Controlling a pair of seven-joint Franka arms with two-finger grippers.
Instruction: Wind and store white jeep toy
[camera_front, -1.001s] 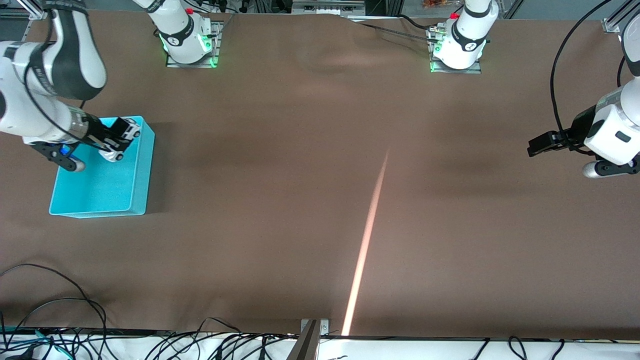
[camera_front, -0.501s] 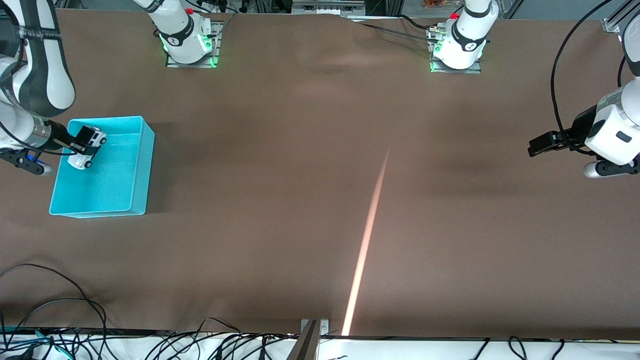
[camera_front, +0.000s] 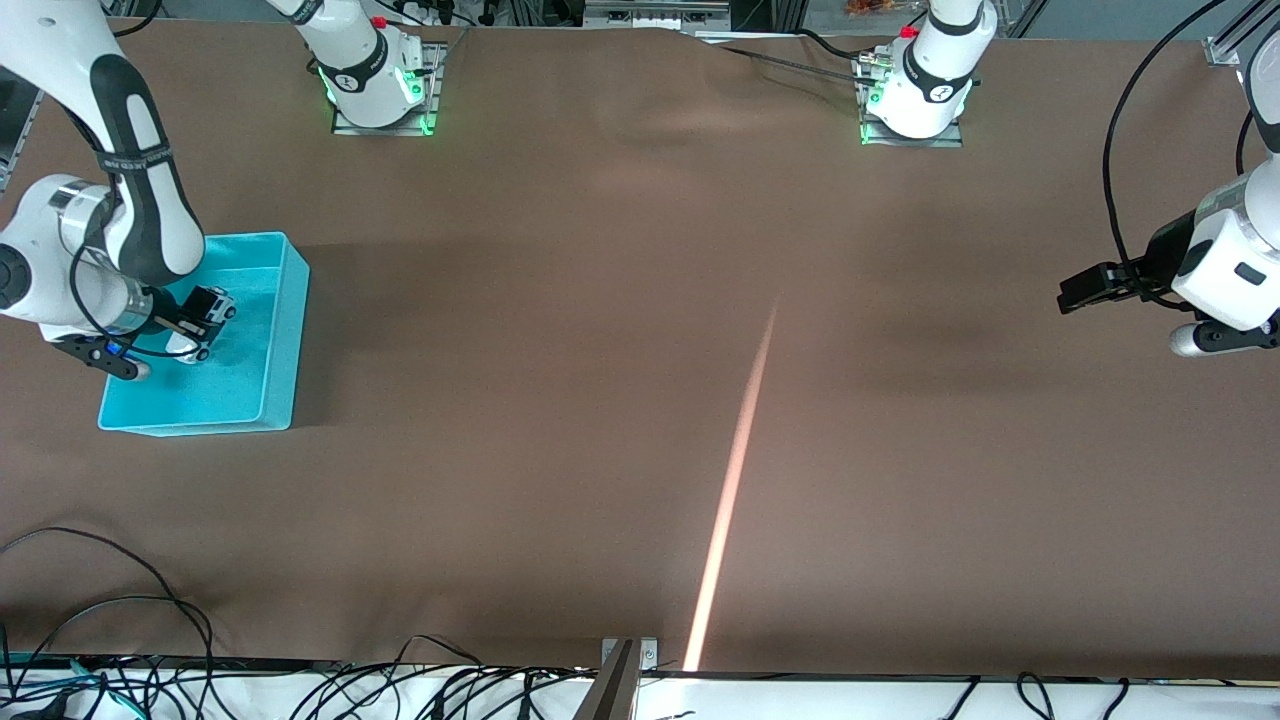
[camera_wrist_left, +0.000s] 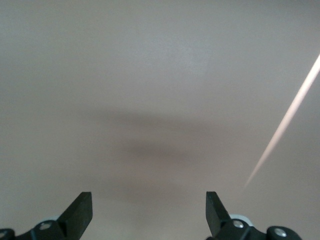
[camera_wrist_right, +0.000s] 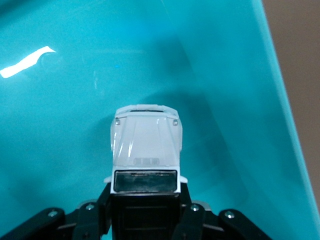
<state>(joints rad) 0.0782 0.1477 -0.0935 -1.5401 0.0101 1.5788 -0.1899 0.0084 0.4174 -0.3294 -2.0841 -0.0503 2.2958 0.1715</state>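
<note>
Now your right gripper (camera_front: 192, 325) is clamped on the white jeep toy (camera_wrist_right: 145, 145) over the turquoise bin (camera_front: 285, 330), hood pointing sideways; your left gripper (camera_front: 1075, 290) waits, fingers apart, well away.

Front view evenly lit, moderately bright; brown surface (camera_front: 560, 400) matte, no glare. Narrow pale-orange light streak (camera_front: 735, 480) runs diagonally from near edge toward centre (sharp-edged low down, fading upward). Broad soft shadows under both arms. Green indicator glow at both bases. Left wrist view washed out, soft focus, vague dark shadow band mid-frame. Right wrist view sharp; white specular patch (camera_wrist_right: 27, 62) on turquoise bin (camera_wrist_right: 235, 75) floor.
</note>
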